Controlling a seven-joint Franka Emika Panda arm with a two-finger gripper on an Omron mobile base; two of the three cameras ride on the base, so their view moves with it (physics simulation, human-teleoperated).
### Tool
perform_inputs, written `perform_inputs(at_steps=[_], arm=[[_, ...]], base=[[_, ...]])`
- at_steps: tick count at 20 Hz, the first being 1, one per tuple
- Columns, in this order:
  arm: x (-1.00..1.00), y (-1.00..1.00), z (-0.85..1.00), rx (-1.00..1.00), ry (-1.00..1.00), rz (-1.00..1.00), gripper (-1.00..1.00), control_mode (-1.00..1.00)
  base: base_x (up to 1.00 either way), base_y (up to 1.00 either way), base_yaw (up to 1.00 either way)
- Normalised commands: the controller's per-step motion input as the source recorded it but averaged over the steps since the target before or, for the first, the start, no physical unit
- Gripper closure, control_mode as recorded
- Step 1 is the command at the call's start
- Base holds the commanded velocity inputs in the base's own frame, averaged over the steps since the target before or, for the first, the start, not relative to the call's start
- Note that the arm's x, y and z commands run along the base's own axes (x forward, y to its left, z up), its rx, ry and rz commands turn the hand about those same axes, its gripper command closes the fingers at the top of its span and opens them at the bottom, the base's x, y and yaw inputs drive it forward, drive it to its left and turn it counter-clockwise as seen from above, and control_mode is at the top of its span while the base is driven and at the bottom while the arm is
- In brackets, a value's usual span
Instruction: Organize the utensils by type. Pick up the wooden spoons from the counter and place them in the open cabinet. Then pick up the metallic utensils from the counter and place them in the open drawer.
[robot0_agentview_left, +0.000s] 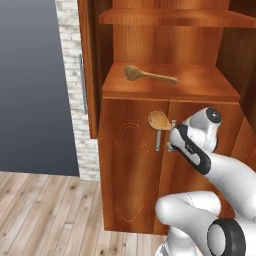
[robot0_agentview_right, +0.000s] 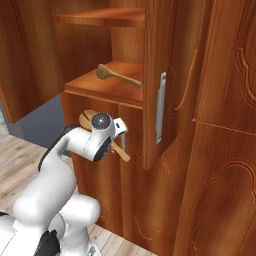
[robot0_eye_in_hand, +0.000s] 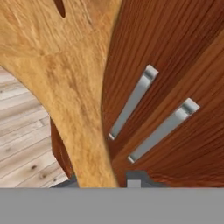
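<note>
Gripper (robot0_agentview_left: 171, 134) is clamped on the second wooden spoon (robot0_agentview_left: 159, 120), held before the lower doors beneath the open cabinet (robot0_agentview_left: 170, 82) shelf. First wooden spoon (robot0_agentview_left: 147, 75) lies on that shelf.

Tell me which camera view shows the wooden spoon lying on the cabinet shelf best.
The left base view: the wooden spoon on the shelf lies whole and unobstructed there, bowl to the left. The right base view shows the same spoon smaller and at an angle. The hand view has the held spoon instead, close up.
</note>
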Motion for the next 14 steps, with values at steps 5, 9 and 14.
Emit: perform_inputs(at_steps=[5, 9, 14], arm=[[0.18, 0.19, 0.67, -0.30, -0.14, -0.03, 1.00, -1.00], [0.19, 0.05, 0.78, -0.30, -0.06, 0.01, 1.00, -1.00], [0.17, -0.19, 0.79, -0.14, -0.12, 0.15, 1.00, -1.00]], base=[[0.00, 0.00, 0.00], [0.00, 0.00, 0.00], [0.00, 0.00, 0.00]])
